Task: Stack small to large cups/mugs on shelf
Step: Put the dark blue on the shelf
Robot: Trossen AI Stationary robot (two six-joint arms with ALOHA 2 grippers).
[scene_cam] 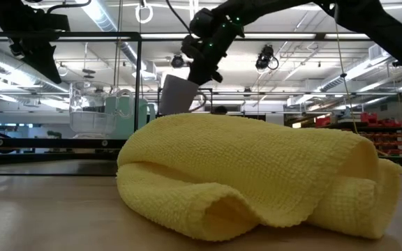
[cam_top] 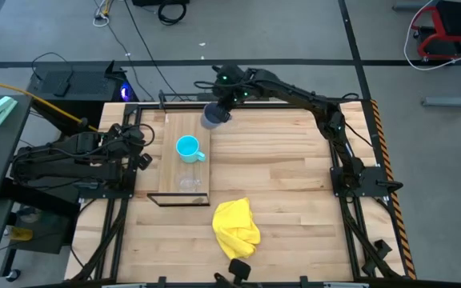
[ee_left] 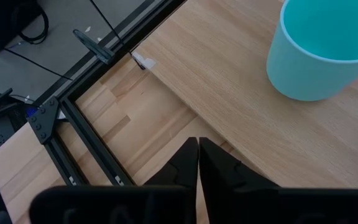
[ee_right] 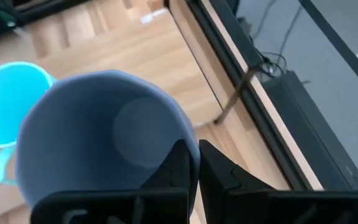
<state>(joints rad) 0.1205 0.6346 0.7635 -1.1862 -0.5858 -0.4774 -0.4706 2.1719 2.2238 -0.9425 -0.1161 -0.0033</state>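
Overhead, right hand (cam_top: 217, 112) clamped on the rim of the grey-blue mug (cam_top: 213, 118), held above the shelf's (cam_top: 170, 172) far end, cyan mug (cam_top: 187, 148) mid-shelf, clear cup (cam_top: 187, 183) nearer, left hand (ee_left: 197, 163) closed and empty beside the shelf.

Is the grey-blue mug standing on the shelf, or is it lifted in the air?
Lifted. The right tool holds the grey-blue mug by its rim, tilted, above the shelf; in the low view the yellow cloth hides the space under it.

Bright, even overhead light; the near yellow cloth (scene_cam: 257, 174) looms slightly soft.
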